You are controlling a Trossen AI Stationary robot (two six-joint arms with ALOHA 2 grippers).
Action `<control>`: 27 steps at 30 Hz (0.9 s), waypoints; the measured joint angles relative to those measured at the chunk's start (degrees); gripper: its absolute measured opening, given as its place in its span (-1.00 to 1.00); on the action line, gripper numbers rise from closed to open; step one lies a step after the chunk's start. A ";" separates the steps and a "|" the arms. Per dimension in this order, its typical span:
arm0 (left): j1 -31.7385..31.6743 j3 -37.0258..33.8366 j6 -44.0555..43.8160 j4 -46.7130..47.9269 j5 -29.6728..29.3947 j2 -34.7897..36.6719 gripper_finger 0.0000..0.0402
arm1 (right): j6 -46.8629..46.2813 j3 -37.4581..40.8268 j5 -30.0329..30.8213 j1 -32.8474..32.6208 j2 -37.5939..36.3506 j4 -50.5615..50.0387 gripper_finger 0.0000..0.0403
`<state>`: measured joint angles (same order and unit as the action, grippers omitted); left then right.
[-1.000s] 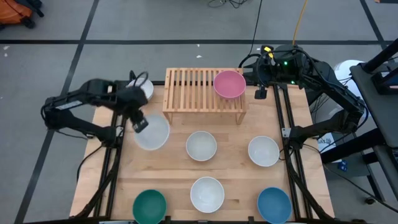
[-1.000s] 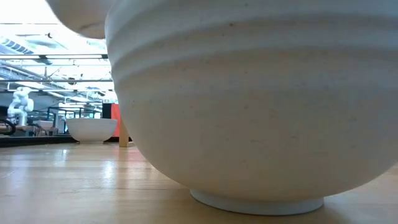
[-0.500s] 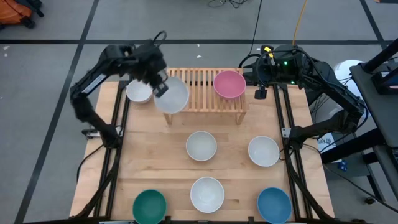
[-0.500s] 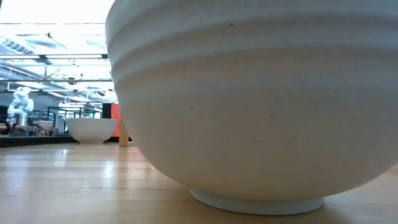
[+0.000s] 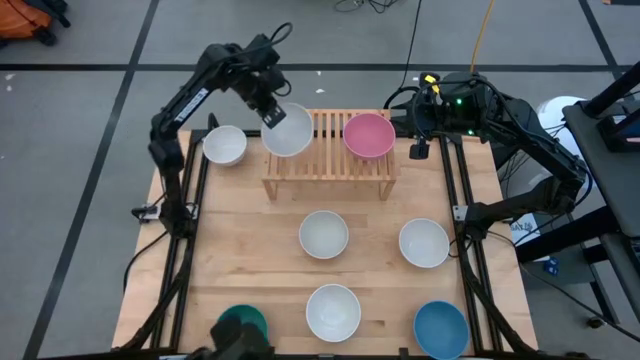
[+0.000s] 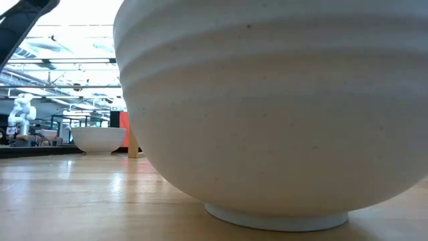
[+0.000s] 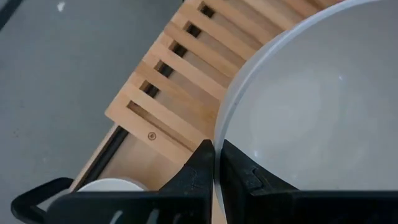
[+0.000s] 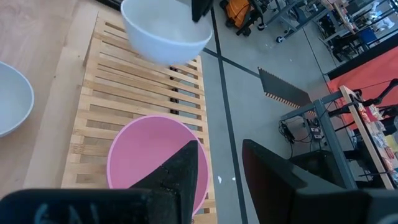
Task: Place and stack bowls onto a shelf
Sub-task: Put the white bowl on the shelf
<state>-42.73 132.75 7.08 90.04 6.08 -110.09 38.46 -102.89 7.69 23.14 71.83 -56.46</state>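
My left gripper (image 5: 272, 112) is shut on a white bowl (image 5: 288, 130) above the left part of the light wood slatted shelf (image 5: 330, 160). The bowl also shows in the right wrist view (image 8: 165, 31), clear above the slats. A pink bowl (image 5: 368, 135) stands on the shelf's right part. My right gripper (image 8: 221, 168) is open and empty, just beyond the shelf's right end and looking down on the pink bowl (image 8: 155, 155). On the table stand several white bowls (image 5: 224, 145) (image 5: 323, 234) (image 5: 424, 242) (image 5: 333, 311), a teal bowl (image 5: 240, 322) and a blue bowl (image 5: 441, 328). My left gripper pinches the white bowl's rim (image 7: 219, 134) on its far-left side, with one finger (image 7: 242, 174) inside the bowl and one finger (image 7: 198, 171) outside. The fingers come from above, pointing down. The bowl is lifted clear of the shelf, its opening up.
The low view is filled by a white bowl (image 6: 267, 114) close to the camera, with another white bowl (image 6: 98, 139) farther off. The shelf's middle (image 5: 325, 140) is bare slats. A dark shape (image 5: 240, 345) at the near edge covers part of the teal bowl.
My left gripper has carried the white bowl from over the table's left side, up and toward the far edge and the right, to above the shelf's left part. The bowl has stayed in the hold, opening up. My right arm has kept still.
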 joint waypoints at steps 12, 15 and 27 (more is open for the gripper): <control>-0.31 0.01 5.02 -0.14 2.05 -7.15 -0.95 | -0.04 0.00 0.01 0.00 0.00 -0.45 -0.40; -0.33 0.09 5.41 -0.24 2.19 -7.53 -0.95 | -0.04 0.00 0.01 0.00 0.01 -0.47 -0.40; 0.18 -0.07 4.62 -1.35 0.94 -7.83 -0.76 | -0.04 0.00 0.01 0.02 0.00 -0.49 -0.40</control>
<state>-42.55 132.68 11.71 88.69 7.03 -117.92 38.41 -102.89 7.70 23.16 71.83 -56.95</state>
